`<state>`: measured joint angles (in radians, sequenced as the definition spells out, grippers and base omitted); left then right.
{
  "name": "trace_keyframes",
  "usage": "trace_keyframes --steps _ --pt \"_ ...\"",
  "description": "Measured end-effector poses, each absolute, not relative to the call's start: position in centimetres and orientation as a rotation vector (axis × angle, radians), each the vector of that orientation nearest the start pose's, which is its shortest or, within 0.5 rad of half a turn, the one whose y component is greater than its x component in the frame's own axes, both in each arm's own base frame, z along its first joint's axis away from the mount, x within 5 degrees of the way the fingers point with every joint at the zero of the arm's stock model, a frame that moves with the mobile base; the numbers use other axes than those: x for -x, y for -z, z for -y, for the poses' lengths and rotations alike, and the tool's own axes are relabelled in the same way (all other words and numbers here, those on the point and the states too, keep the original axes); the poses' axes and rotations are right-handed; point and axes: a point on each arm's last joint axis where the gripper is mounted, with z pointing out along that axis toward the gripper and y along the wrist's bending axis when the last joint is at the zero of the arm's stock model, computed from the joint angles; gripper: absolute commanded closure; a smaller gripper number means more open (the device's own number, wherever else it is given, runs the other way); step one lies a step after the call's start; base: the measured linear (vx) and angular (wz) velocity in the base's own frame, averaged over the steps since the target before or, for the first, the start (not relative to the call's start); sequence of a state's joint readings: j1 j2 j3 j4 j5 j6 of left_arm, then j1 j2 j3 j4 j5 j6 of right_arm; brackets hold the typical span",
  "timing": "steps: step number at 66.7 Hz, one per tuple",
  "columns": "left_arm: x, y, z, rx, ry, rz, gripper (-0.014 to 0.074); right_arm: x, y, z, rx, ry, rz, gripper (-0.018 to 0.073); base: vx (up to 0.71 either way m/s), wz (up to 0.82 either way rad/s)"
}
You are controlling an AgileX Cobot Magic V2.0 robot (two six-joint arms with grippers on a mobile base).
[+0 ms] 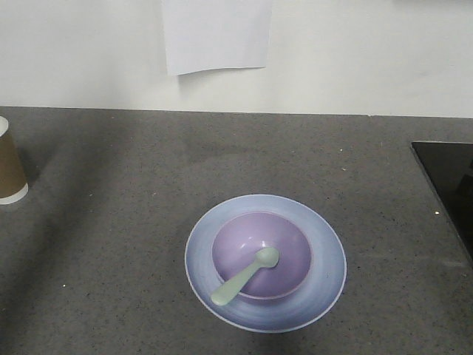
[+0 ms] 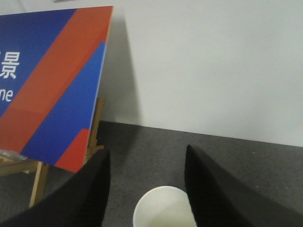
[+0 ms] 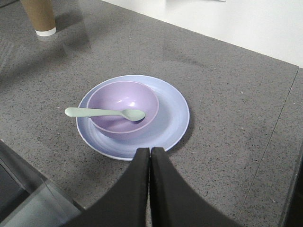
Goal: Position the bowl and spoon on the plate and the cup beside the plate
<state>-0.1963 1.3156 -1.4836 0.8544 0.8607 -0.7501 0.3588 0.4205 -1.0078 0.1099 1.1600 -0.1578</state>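
Smooth lavender bowl [image 1: 260,255] sits in the wide-rimmed blue plate [image 1: 325,244] on the speckled worktop [image 1: 111,244], mint spoon [image 1: 244,277] leaning inside. Paper cup [image 1: 10,170] stands well apart. Left fingers [image 2: 208,189] spread above the cup; right fingers [image 3: 142,179] clenched, empty.

Soft, even light is falling on everything ahead of my fingers, slightly grainy. A broad shadow is darkening the countertop [image 1: 111,222] beyond my left fingers [image 2: 213,189], which are blurring.

lavender bowl [image 1: 261,254], mint spoon [image 1: 244,276] — blue-lavender plate [image 1: 325,251], brown cup [image 1: 10,166]
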Motion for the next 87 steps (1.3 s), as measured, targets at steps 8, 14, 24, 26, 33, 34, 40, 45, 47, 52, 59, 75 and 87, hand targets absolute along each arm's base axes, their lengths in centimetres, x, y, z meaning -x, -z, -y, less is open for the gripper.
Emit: trace_keyframes --steps 8,14,24,26,33,34,40,45,47,52,59,75,87 --pt "-27.6 -45.7 -4.0 0.469 -0.428 -1.905 0.0351 -1.5 -40.4 -1.5 0.549 -0.253 -2.006 0.0564 0.0 0.0" --pt "-27.8 -45.3 -5.1 0.506 -0.447 -1.921 0.0367 -1.5 -40.3 -1.5 0.55 -0.252 -2.009 0.0564 0.0 0.0" --pt "-28.6 -44.3 -6.4 0.518 -0.45 -1.965 0.0365 -1.5 -40.3 -1.5 0.55 -0.252 -2.009 0.0564 0.0 0.0" --pt "-28.8 -44.1 -6.6 0.518 -0.446 -1.973 0.0365 -1.5 -40.3 -1.5 0.55 -0.252 -2.009 0.0564 0.0 0.0" --pt "-29.7 -43.1 -7.3 0.514 -0.428 -2.013 0.0355 -1.5 -40.3 -1.5 0.55 -0.252 -2.009 0.0564 0.0 0.0" --pt "-29.8 -43.0 -7.3 0.514 -0.42 -2.018 0.0354 -1.5 -40.3 -1.5 0.55 -0.252 -2.009 0.0564 0.0 0.0" --pt "-30.5 -42.1 -7.6 0.489 -0.415 -2.065 0.0336 -1.5 -40.3 -1.5 0.55 -0.251 -2.009 0.0564 0.0 0.0" --pt "-31.1 -41.3 -7.6 0.463 -0.403 -2.107 0.0324 -1.5 -40.3 -1.5 0.55 -0.251 -2.009 0.0564 0.0 0.0" --pt "-31.3 -41.0 -7.5 0.452 -0.398 -2.123 0.0319 -1.5 -40.3 -1.5 0.55 -0.251 -2.009 0.0564 0.0 0.0" --pt "-31.9 -40.3 -7.4 0.449 -0.376 -2.153 0.0307 -1.5 -40.3 -1.5 0.55 -0.251 -2.009 0.0564 0.0 0.0" --pt "-32.6 -39.5 -7.4 0.44 -0.359 -2.187 0.0284 -1.5 -40.3 -1.5 0.55 -0.25 -2.009 0.0564 0.0 0.0" --pt "-33.3 -38.1 -7.3 0.409 -0.359 -2.262 0.0229 -1.5 -40.3 -1.5 0.55 -0.25 -2.009 0.0564 0.0 0.0" --pt "-33.9 -37.0 -7.4 0.42 -0.363 -2.313 0.0229 -1.5 -40.3 -1.5 0.55 -0.25 -2.009 0.0564 0.0 0.0"
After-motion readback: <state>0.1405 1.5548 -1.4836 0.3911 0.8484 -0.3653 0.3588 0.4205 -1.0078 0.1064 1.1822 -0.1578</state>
